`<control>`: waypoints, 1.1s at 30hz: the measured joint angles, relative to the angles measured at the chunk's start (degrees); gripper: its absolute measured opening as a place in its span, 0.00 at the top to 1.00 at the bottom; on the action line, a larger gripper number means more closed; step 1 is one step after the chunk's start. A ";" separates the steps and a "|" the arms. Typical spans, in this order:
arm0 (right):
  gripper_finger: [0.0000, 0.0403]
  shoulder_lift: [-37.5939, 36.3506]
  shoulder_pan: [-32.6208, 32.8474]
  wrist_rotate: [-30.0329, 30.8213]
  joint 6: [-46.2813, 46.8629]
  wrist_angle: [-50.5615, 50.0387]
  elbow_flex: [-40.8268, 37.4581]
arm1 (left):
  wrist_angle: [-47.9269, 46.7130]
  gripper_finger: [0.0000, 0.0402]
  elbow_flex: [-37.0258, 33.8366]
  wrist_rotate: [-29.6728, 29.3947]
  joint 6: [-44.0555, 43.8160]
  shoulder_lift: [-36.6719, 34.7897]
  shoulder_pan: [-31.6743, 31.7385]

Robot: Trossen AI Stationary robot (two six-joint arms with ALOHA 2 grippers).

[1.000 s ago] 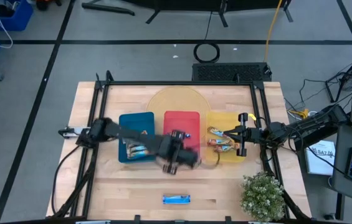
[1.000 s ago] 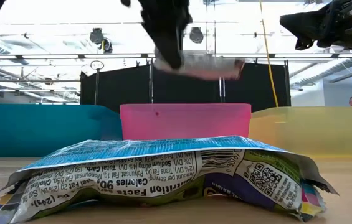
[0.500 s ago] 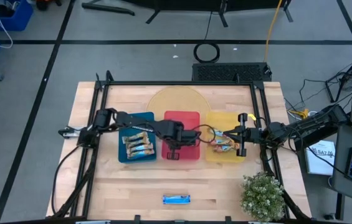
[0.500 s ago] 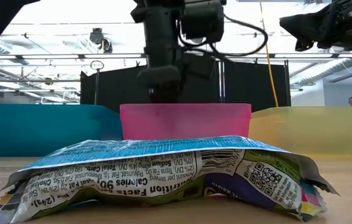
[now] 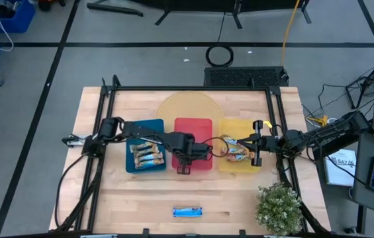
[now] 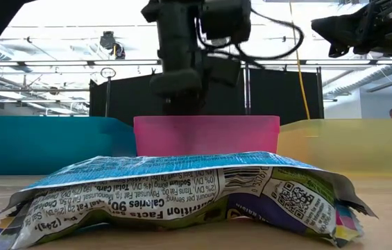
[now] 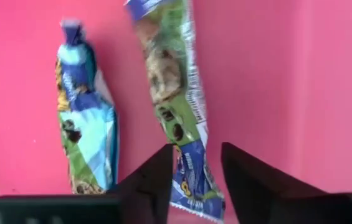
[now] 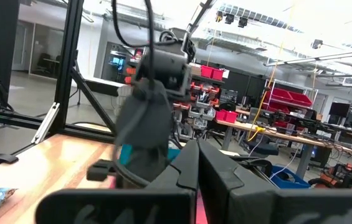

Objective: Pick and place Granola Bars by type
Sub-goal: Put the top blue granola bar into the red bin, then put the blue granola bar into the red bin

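Overhead, the left gripper [image 5: 184, 158] reaches across the wooden table [image 5: 117, 198] and hangs low over the red rectangular plastic tray [image 5: 193, 125], the middle one of three trays set side by side. Its two dark fingers [image 7: 157, 180] stand parted, with nothing clamped between them. Directly beneath them, in the left wrist view, a blue, white and green foil-wrapped granola bar [image 7: 176, 112] lies lengthwise on the red tray floor, one end showing in the gap between the fingertips, though contact with the pads cannot be told. Beside that bar, a second blue-and-white foil-wrapped bar [image 7: 83, 118] lies roughly parallel, a little apart from it. To one side of this gripper sits the blue rectangular tray [image 5: 138, 127], which the left arm crosses, holding several tan-gold wrapped bars [image 5: 147, 154] stacked in rows. To its other side sits the translucent yellow rectangular tray [image 5: 253, 125], holding red-orange wrapped bars [image 5: 234, 151]. The right gripper [image 5: 257, 142] waits at the far outer edge of the yellow tray, its fingers [image 8: 191, 168] pressed tightly together and empty. Well apart from both grippers, near the table's front edge, a single blue-and-white foil bar [image 5: 187, 211] lies alone on the bare wood; the low view shows it close up, crumpled, with its printed nutrition panel facing the camera. A leafy green potted plant [image 5: 278, 206] stands at the front corner on the right arm's side.
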 joint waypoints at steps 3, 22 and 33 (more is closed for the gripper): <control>1.00 -0.01 0.00 0.00 0.02 -0.04 0.00 | -2.83 0.56 2.65 -0.83 1.79 0.00 -1.18; 1.00 0.00 0.00 -0.15 -0.07 -3.48 0.02 | -8.45 0.77 -11.41 -24.24 -13.67 -49.31 -16.49; 1.00 0.09 0.00 -0.17 -0.01 -3.68 0.02 | 46.02 0.99 -68.50 -31.08 -8.50 -83.51 -29.29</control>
